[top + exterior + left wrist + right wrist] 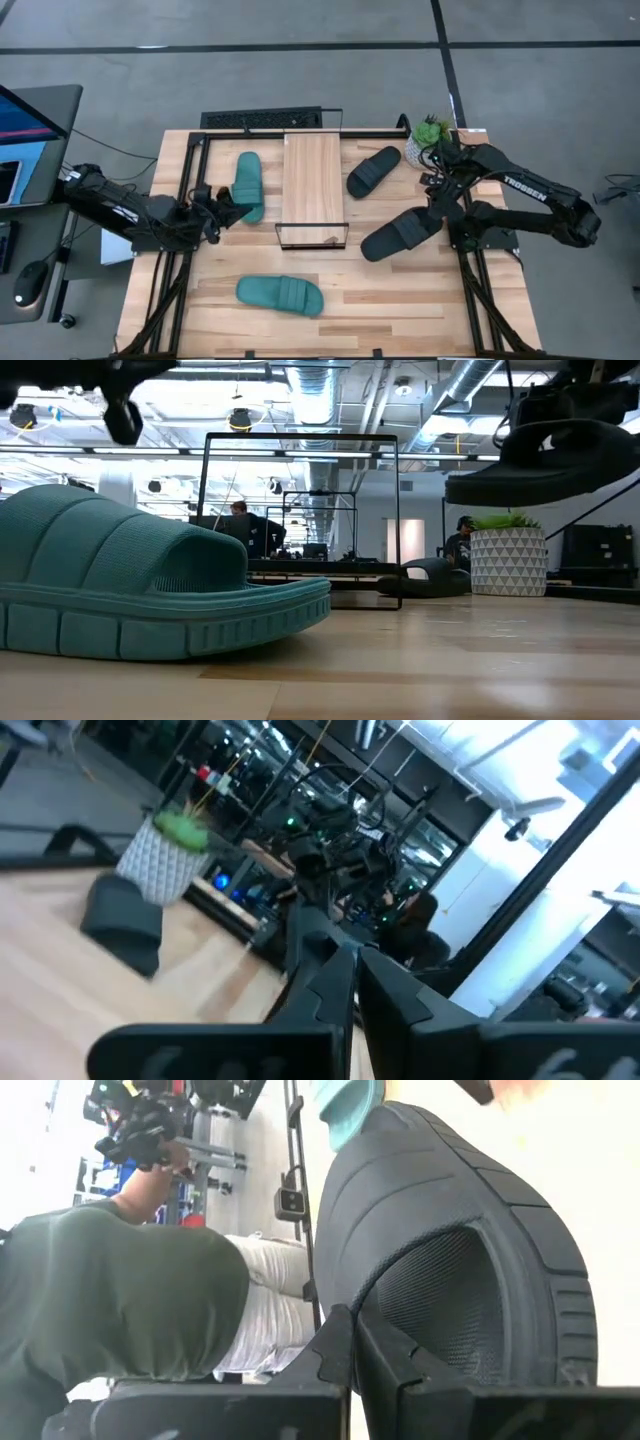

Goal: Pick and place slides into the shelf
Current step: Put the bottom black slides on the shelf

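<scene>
Hanging clear of the tabletop (400,300), a black slide (400,235) is clamped by the right tool (437,210), whose fingers are closed on the sandal's strap end; the low view shows it lifted in the air, to the right of the shelf (312,175). A second black slide (373,171) lies flat just beside the shelf's right edge, near a small potted plant (428,137). One teal slide (249,184) lies left of the shelf, with the left tool (228,205) at its near end; those fingers are closed. The other teal slide (281,294) rests alone on the tabletop's front part.
</scene>
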Available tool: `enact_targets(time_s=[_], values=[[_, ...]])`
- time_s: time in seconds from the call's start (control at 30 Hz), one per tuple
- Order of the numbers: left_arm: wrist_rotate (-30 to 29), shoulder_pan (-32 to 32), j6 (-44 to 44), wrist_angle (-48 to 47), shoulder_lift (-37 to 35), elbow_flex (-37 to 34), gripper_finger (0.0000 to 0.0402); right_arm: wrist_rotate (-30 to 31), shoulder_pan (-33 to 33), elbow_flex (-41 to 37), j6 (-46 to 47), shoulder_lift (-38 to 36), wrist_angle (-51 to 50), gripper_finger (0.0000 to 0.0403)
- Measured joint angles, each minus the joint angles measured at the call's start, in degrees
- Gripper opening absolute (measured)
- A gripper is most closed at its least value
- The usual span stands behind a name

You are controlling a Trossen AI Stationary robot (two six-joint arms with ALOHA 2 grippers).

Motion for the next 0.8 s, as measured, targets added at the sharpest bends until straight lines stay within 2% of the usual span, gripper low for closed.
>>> enact_targets(time_s=[0.3,0.57,0.8], values=[[0.3,0.0,3.7,-14.2,-0.1,7.9,0.0006,-0.1,-4.8,5.2,1.0,-3.9,3.4,0.0000],[0.2,0.0,3.7,-15.1,-0.1,8.1,0.0006,-0.3,-10.3,12.1,15.4,-4.6,25.2,0.0000],[0.2,0.0,3.9,-15.2,-0.1,8.1,0.0006,-0.2,-11.0,12.9,32.4,-2.2,47.7,0.0000]])
